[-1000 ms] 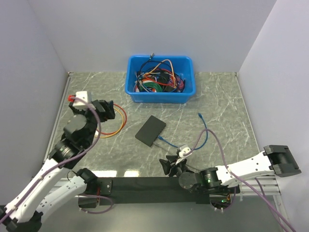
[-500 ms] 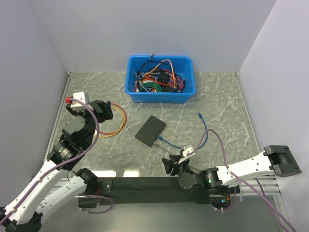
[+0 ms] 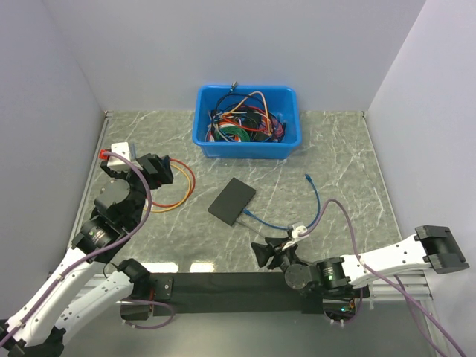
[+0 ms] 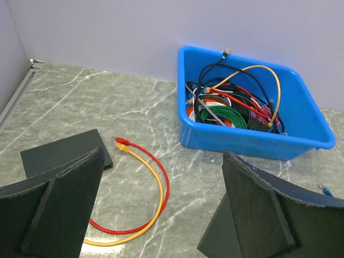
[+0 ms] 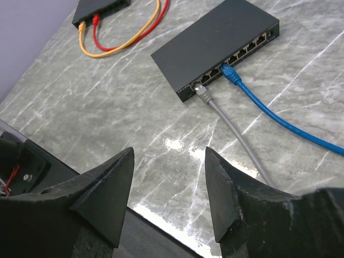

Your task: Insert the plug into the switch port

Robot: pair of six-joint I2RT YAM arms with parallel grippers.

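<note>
On the grey marbled bench (image 3: 342,149), this side of the blue bin (image 3: 245,152) of spare cables, flat black switch (image 5: 215,40) lying nearer the right fingers (image 5: 226,204) than the left fingers (image 4: 258,204), port edge turned toward the right arm. Both pairs spread apart and holding nothing, left pair widest. From the right pair, up and ahead along the blue cable (image 5: 279,121) to the plug (image 5: 230,72), long axis square to that edge, apparently seated in the switch port (image 5: 224,65) beside a grey lead (image 5: 226,123); no readable brand, label or writing anywhere.
</note>
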